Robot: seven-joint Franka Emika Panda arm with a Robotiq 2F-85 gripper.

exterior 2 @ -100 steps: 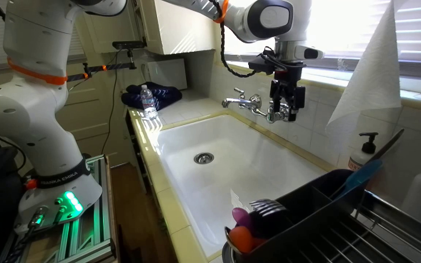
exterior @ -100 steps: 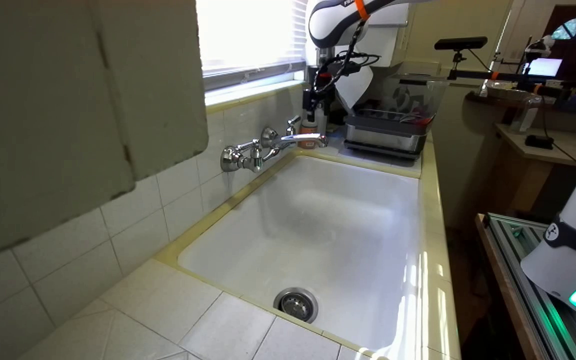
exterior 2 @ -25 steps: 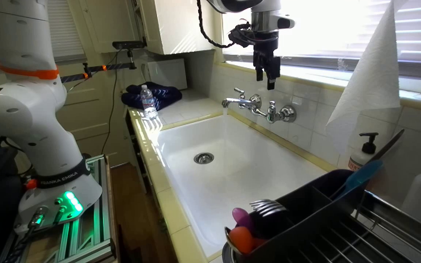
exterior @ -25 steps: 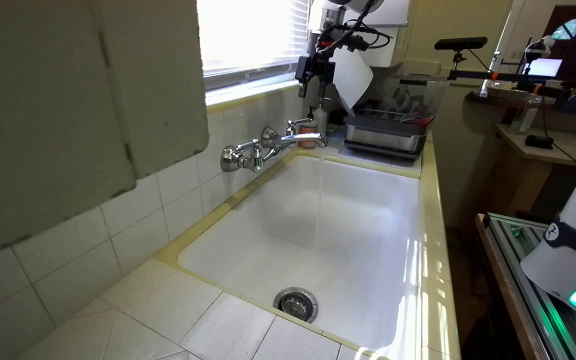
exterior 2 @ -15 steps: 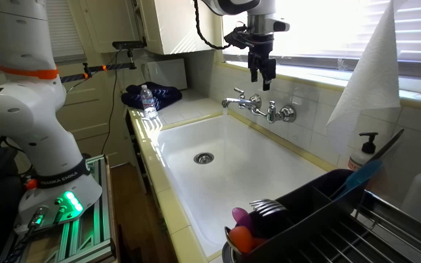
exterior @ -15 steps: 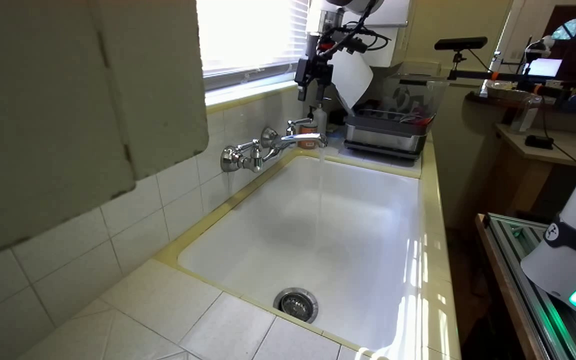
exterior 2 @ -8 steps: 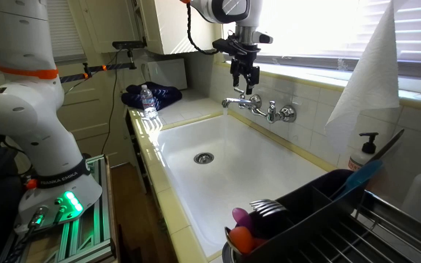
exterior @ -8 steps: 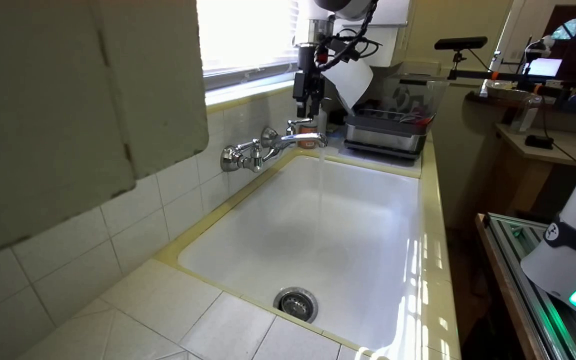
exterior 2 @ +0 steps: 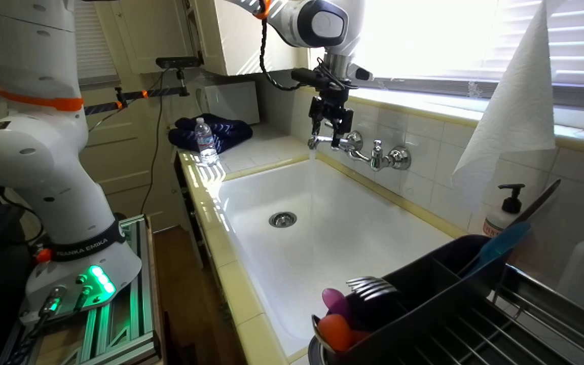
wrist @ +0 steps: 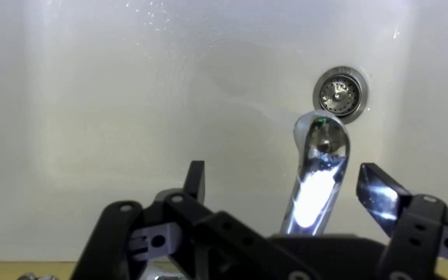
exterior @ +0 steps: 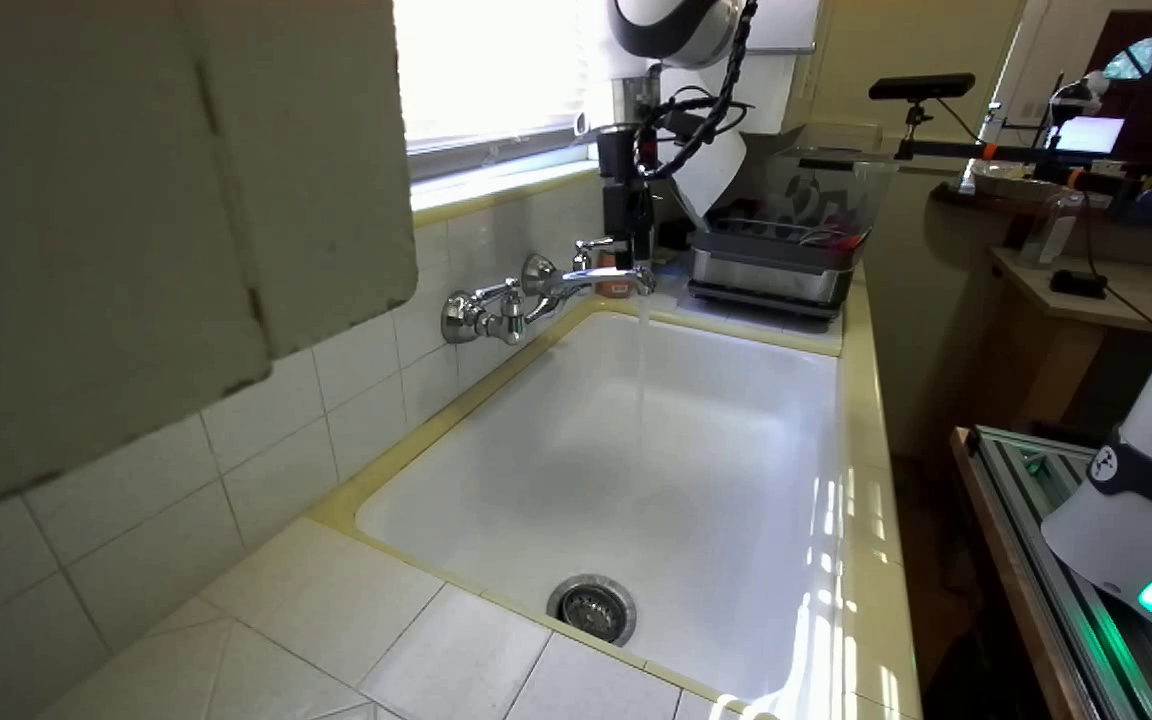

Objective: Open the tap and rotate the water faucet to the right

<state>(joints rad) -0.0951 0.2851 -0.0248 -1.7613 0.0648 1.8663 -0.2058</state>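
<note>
The water faucet, a slim chrome spout, shows in both exterior views (exterior: 591, 274) (exterior 2: 325, 139) and in the wrist view (wrist: 319, 175). A thin water stream (exterior: 640, 380) runs from its tip. The tap, a small chrome handle (exterior 2: 377, 149), stands on the fixture's dish-rack side and also shows in an exterior view (exterior: 598, 243); no reddish mark is discernible. My gripper (exterior: 636, 258) is open above the spout, pointing down (exterior 2: 325, 138). In the wrist view the spout lies between the open fingers (wrist: 282, 171), nearer the right one, without visible contact. Whether the fingertips reach spout height is unclear.
The white basin (exterior: 716, 480) with its round drain (wrist: 340, 94) lies below. A plain chrome handle (exterior: 498, 295) sits on the fixture's other side. The tiled wall (exterior 2: 424, 152) and window ledge are close behind. A dish rack (exterior 2: 424, 304), soap bottle (exterior 2: 500, 218) and paper towel (exterior 2: 512, 101) stand nearby.
Earlier my gripper was at the tap handle and no water ran. The handle has since swung outward and water flows. My gripper rose, moved over to the spout and lowered. The spout has not moved.
</note>
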